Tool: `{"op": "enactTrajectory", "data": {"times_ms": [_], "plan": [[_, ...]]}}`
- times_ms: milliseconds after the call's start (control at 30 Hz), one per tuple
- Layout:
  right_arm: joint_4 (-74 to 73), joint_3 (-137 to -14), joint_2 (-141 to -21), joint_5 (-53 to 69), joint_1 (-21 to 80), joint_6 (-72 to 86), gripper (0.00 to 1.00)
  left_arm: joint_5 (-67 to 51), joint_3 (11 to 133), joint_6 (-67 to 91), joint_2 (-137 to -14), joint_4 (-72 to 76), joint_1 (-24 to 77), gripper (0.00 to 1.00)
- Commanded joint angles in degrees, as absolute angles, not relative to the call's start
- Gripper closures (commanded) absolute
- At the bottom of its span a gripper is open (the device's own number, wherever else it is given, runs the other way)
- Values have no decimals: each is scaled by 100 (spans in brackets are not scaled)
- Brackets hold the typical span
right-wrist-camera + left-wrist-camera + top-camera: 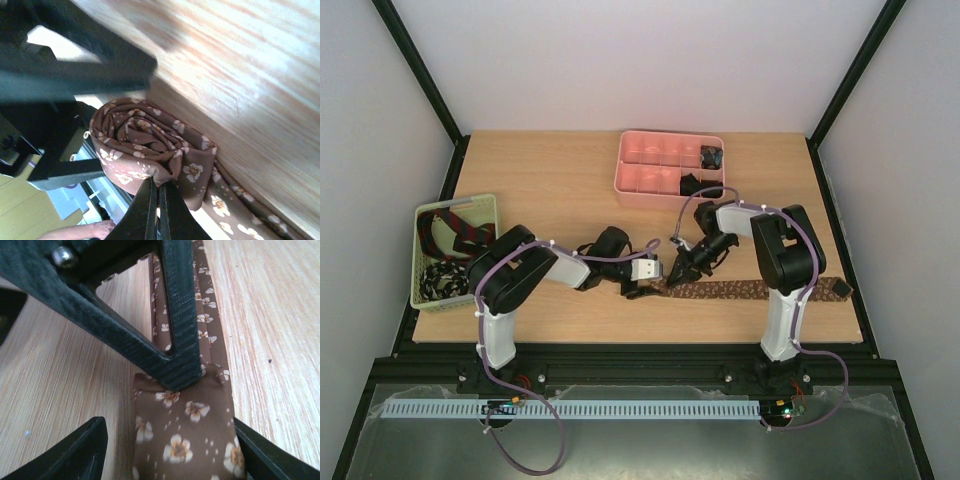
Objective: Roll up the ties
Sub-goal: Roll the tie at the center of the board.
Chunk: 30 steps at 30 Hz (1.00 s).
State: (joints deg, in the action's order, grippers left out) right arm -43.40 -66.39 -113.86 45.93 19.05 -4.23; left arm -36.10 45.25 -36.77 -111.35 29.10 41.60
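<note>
A brown tie with small pale flowers (750, 291) lies along the table's near edge, its left end rolled into a coil (140, 145). My right gripper (682, 272) is shut, pinching the coil's outer fold between its fingertips (159, 200). My left gripper (648, 287) is open and straddles the coil (185, 425), with one finger (90, 450) apart from the cloth and the other (257, 455) against its edge. The right gripper's finger (175, 330) presses on the tie just beyond. Three black coils (710, 157) (692, 185) sit in the pink tray.
The pink compartmented tray (660, 195) stands at the back centre. A pale green slotted basket (420, 250) at the left edge holds a red-striped tie (460, 228) and a black-and-white patterned tie (445, 278). The brown tie's unrolled end (838, 290) reaches the table's right edge.
</note>
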Motion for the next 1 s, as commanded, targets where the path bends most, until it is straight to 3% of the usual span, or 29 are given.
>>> {"op": "enactTrajectory", "data": {"times_ms": [0,233,500,967], "plan": [[-4394,-6341,-11235,4205,1866,-358,99,-3791,4259,-3534,-11117,2347,4050,26],[-4365,-6171,-11338,3901,1762,-480,99,-4393,4416,-3166,-11192,2487,4180,18],[-4125,-6346,-11619,3888,1744,-391,99,-3989,4438,-2883,-11468,2970,4554,24],[-4146,-7631,-12668,3917,2142,-920,99,-3390,4064,-2926,-11326,3130,4095,59]]}}
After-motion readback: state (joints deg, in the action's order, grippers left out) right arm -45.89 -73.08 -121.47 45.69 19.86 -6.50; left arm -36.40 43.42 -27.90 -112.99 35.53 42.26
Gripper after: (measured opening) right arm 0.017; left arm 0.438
